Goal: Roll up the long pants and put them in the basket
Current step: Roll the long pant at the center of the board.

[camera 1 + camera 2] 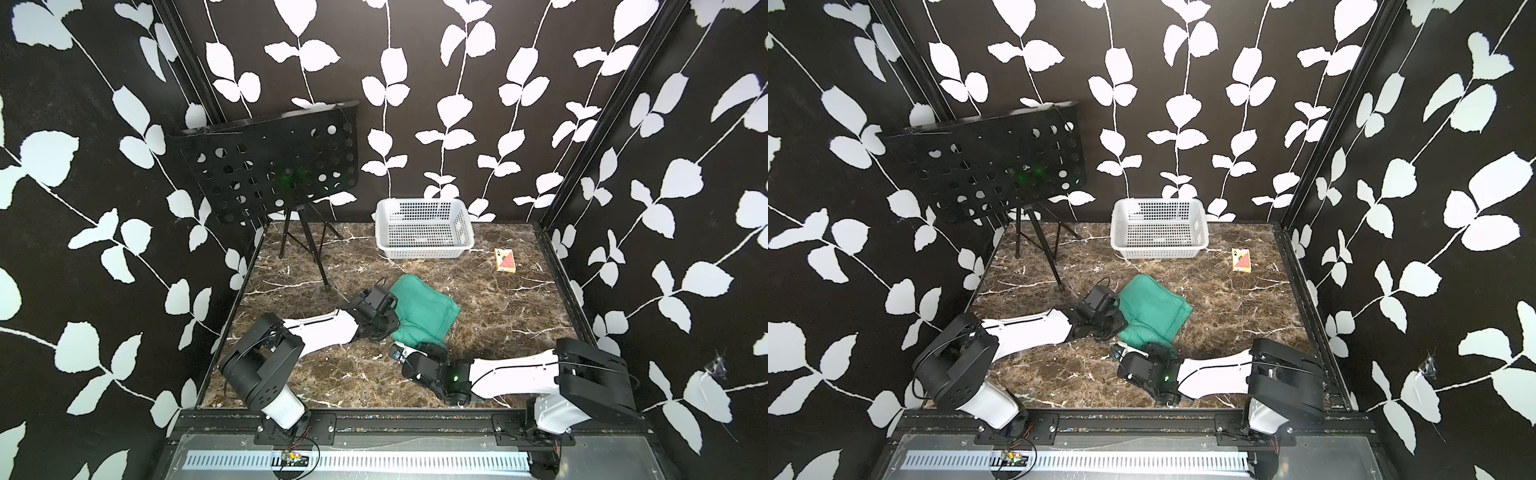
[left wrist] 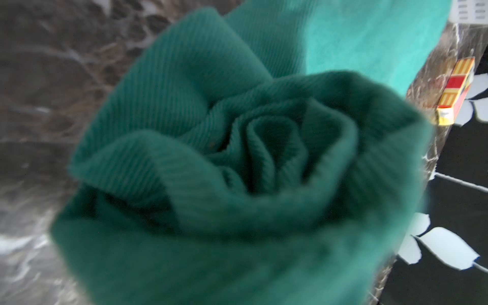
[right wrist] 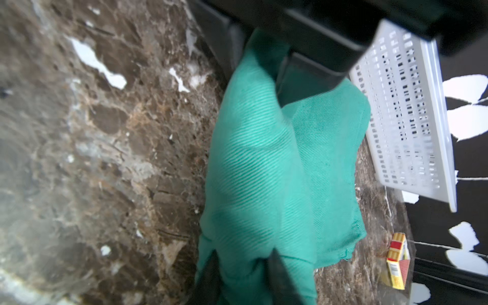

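Note:
The long pants (image 1: 422,307) (image 1: 1152,305) lie mid-table as a teal-green bundle, rolled at the near end and flat towards the basket. My left gripper (image 1: 390,326) (image 1: 1119,326) is at the roll's left end. The roll's spiral end (image 2: 264,148) fills the left wrist view and hides the fingers. In the right wrist view a black left finger (image 3: 301,76) presses into the far end of the cloth. My right gripper (image 1: 420,347) (image 1: 1152,347) (image 3: 244,250) is shut on the roll's right end, with cloth (image 3: 264,163) bunched between its two fingers.
A white basket (image 1: 419,246) (image 1: 1158,249) (image 3: 401,118) stands at the back. A yellow-red card box (image 1: 505,261) (image 2: 454,89) (image 3: 397,261) lies to its right. A black music stand (image 1: 270,166) on a tripod occupies the back left, one leg (image 1: 320,262) reaching near the pants.

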Controlling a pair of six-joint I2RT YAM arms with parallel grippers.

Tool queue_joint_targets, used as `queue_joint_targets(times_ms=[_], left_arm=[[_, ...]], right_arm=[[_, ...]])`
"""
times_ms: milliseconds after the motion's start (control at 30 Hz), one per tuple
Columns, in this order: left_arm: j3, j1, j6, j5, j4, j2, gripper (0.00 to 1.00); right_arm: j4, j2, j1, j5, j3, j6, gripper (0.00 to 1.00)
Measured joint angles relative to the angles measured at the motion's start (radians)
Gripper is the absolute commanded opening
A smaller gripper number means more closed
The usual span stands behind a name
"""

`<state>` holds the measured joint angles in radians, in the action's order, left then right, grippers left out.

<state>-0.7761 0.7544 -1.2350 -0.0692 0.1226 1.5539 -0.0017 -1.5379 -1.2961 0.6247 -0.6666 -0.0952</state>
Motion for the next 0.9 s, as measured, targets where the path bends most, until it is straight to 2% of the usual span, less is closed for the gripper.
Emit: queue_joint_targets(times_ms=[67, 167, 200, 300, 400, 700, 800, 900], left_arm=[[0.027, 0.0, -0.023, 0.015, 0.016, -0.039, 0.19], [0.067, 0.0, -0.055, 0.047, 0.088, -0.126, 0.24], [0.08, 0.0, -0.063, 0.061, 0.119, -0.161, 0.31], [0.12, 0.0, -0.09, 0.097, 0.225, -0.283, 0.62], [0.153, -0.003, -0.111, 0.131, 0.32, -0.426, 0.76], [0.212, -0.002, -0.124, 0.145, 0.464, -0.73, 0.87], [0.236, -0.002, -0.113, 0.133, 0.449, -0.744, 0.91], [0.243, -0.002, -0.098, 0.126, 0.398, -0.693, 0.93]], right_arm=[[0.009, 0.009, 0.006, -0.043, 0.0, 0.012, 0.0], [0.027, 0.021, 0.014, -0.152, -0.009, 0.02, 0.0], [0.03, 0.023, 0.019, -0.198, -0.018, 0.025, 0.0], [0.037, 0.024, 0.049, -0.362, -0.042, 0.049, 0.0], [0.041, 0.023, 0.12, -0.544, -0.058, 0.091, 0.0], [0.05, -0.066, 0.354, -1.088, -0.133, 0.276, 0.0], [0.081, -0.111, 0.402, -1.242, -0.147, 0.345, 0.0], [0.123, -0.147, 0.437, -1.374, -0.146, 0.428, 0.0]])
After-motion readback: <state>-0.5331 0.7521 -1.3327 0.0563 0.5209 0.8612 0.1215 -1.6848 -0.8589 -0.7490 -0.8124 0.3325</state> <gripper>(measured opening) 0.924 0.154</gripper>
